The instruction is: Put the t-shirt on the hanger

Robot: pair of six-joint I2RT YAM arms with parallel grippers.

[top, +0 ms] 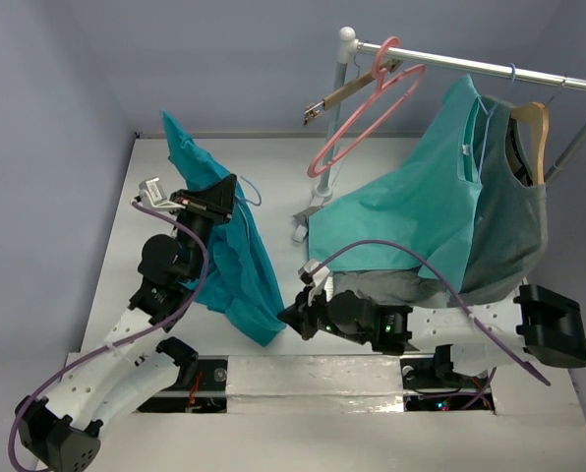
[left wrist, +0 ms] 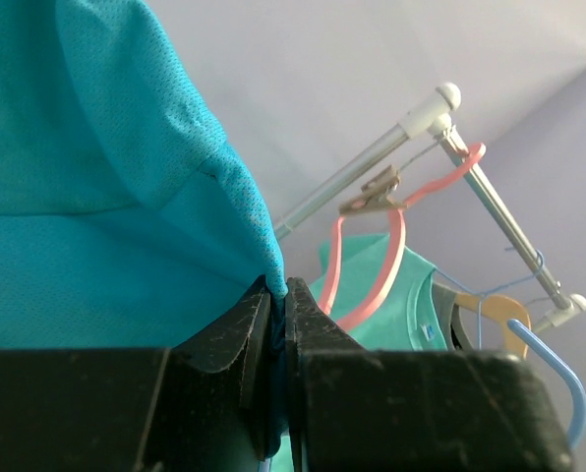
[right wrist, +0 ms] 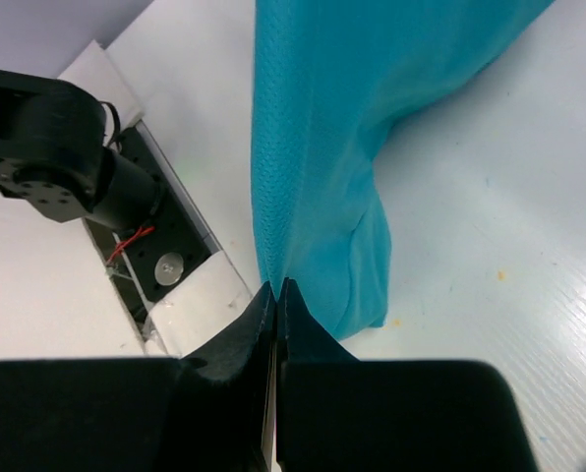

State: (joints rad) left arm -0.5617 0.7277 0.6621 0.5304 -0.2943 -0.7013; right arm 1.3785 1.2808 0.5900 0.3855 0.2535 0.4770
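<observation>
Cerulean t-shirt (top: 240,273) — soft, fine-meshed folds

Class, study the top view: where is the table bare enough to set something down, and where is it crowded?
Bare table lies between the raised t-shirt and the pink hanger, back to the far wall. A narrow strip runs along the left wall. Crowded: the right side, under the lighter teal shirt and grey garments.

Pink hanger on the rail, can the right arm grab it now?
Probably not yet. The right tool is down low, shut on the hem of the t-shirt, and the pink hanger hangs high on the rail.
</observation>
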